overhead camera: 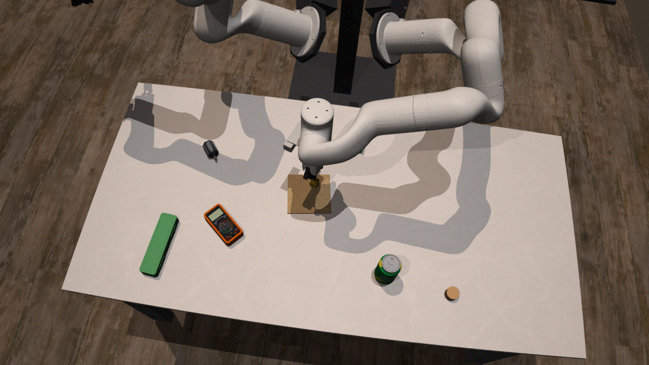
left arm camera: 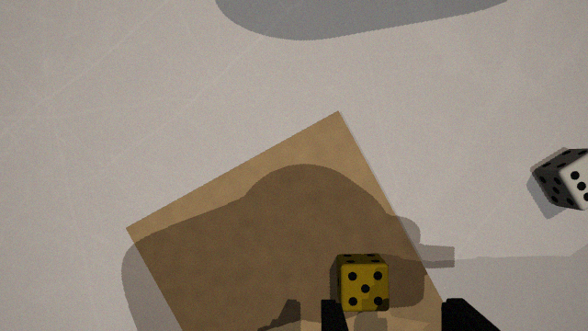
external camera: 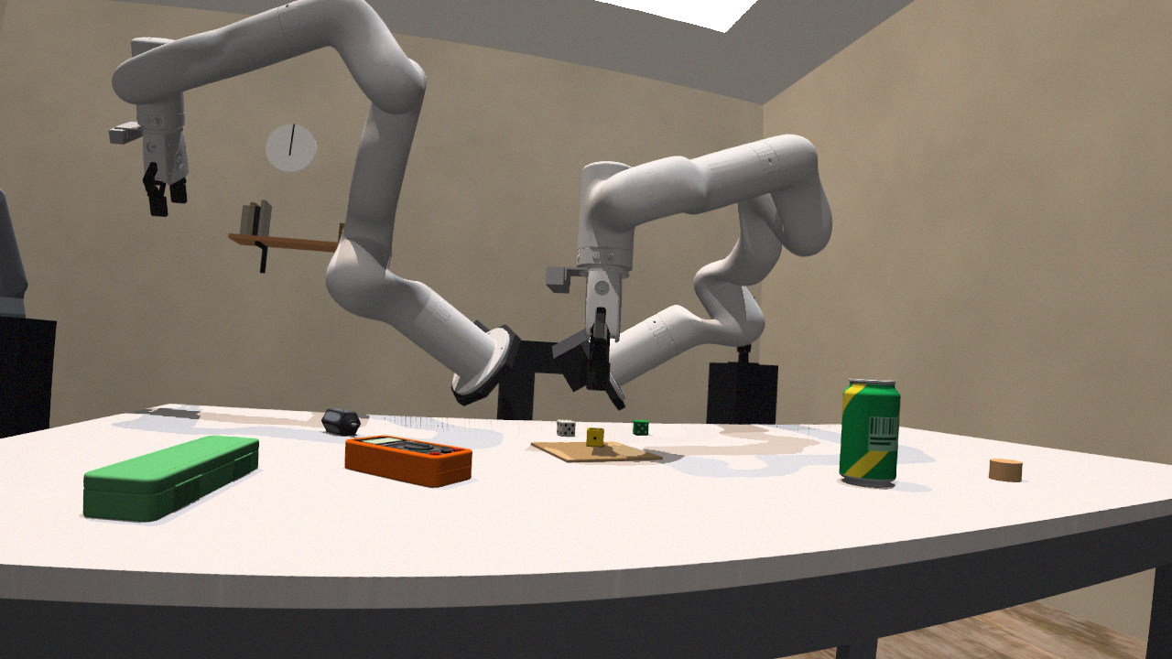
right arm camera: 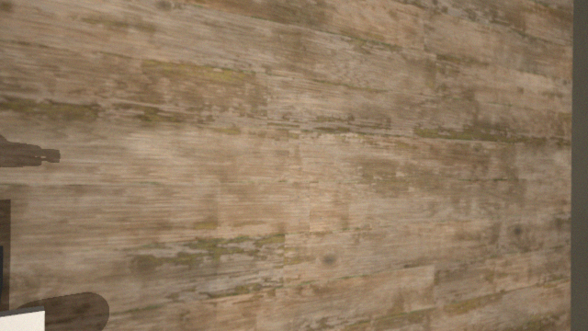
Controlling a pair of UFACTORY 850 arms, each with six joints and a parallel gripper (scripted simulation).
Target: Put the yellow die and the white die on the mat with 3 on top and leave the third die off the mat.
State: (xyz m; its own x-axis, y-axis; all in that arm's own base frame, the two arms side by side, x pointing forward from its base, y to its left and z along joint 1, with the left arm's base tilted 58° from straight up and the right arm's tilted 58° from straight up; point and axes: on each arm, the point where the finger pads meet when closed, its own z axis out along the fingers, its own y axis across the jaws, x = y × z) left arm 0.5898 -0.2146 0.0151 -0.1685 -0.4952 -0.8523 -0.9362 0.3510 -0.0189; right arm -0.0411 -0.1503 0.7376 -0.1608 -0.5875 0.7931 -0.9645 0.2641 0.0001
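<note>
The yellow die lies flat on the tan mat, with 5 on top. The white die lies off the mat; its top face is cut off in the left wrist view, with a row of three pips showing. The green die is also off the mat, behind it in the exterior view. My left gripper is partly open and empty above the yellow die, its fingers apart. My right gripper is open and empty, high up at the left of the exterior view.
A black object, an orange multimeter and a green case lie on the left. A green can and a small wooden disc stand on the right.
</note>
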